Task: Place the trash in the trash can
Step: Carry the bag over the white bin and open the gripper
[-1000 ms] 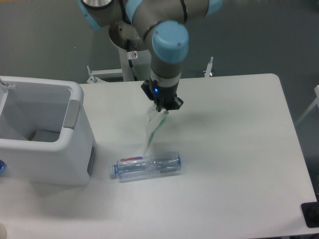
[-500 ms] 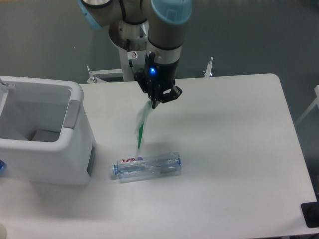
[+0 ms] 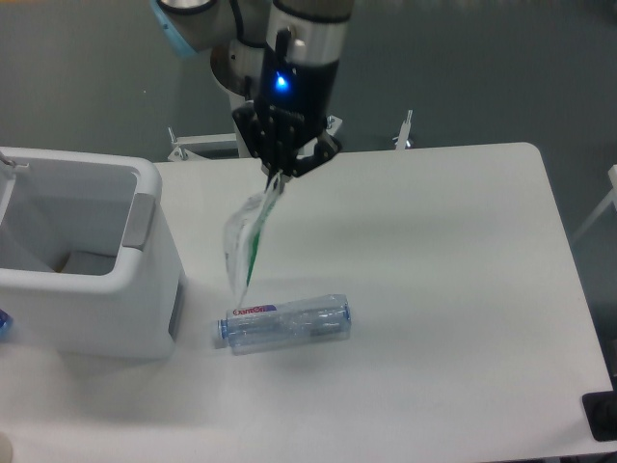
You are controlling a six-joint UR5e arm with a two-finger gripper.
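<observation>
**Midway: bag aloft, bottle waiting**

Nearest, lying on its side on the table point(image 3: 463, 367): clear plastic bottle point(image 3: 282, 323), light, smooth, likely to roll; best gripped across the body. Above and farther back: clear plastic bag point(image 3: 247, 241), limp and featherweight, dangling from the gripper point(image 3: 280, 174), jaws pinched on its top edge. Far left: trash can point(image 3: 92, 280), wide mouth open. Plenty of free table right; rim to clear leftward.
</observation>
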